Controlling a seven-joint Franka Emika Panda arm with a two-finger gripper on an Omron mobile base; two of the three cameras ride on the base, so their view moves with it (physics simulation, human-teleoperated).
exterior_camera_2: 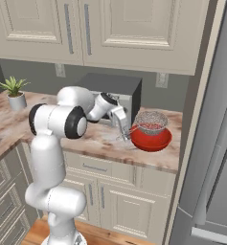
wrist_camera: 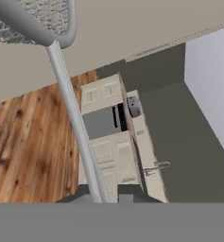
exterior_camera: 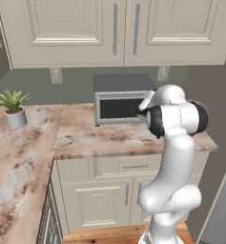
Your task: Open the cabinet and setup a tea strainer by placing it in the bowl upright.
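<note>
Just beyond the jaws, a tea strainer [exterior_camera_2: 151,121] is held above the red bowl [exterior_camera_2: 151,139].
The jaws are clamped on its thin handle, above the counter [exterior_camera_2: 98,139].

The marbled surface [exterior_camera_2: 100,143] carries a potted plant [exterior_camera_2: 14,93] at its far-left corner, a grey microwave [exterior_camera_2: 116,93], and the red bowl [exterior_camera_2: 151,138] beside it.
</note>
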